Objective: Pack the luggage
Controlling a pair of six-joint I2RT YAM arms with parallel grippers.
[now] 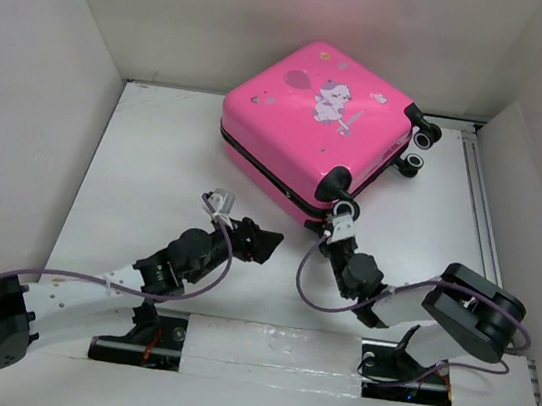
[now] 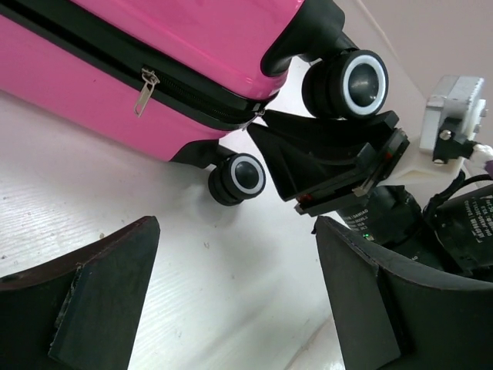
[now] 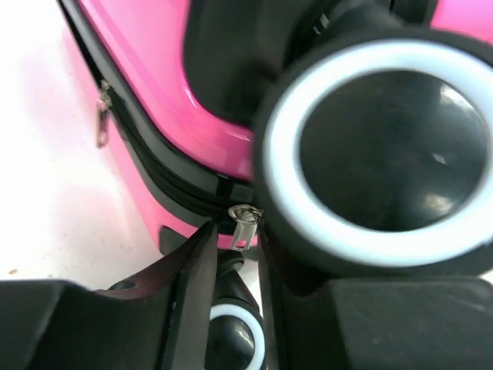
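Observation:
The hot-pink luggage (image 1: 303, 117) lies flat and zipped shut at the back centre, wheels toward the right. My right gripper (image 1: 333, 212) is at its near corner, under a black-and-white wheel (image 3: 385, 154). In the right wrist view my jaws (image 3: 237, 231) are nearly shut with a metal zipper pull (image 3: 243, 226) hanging between the tips; the right finger touches it and a small gap shows on the left. A second zipper pull (image 2: 145, 89) hangs further along the zipper. My left gripper (image 2: 235, 231) is wide open and empty over the table, just short of the luggage's near side.
White table (image 1: 155, 167) inside a white walled enclosure. A metal rail (image 1: 482, 212) runs along the right side. The right gripper (image 2: 308, 162) and its wrist camera (image 2: 454, 116) are close in front of my left gripper. Another wheel (image 2: 237, 177) rests on the table.

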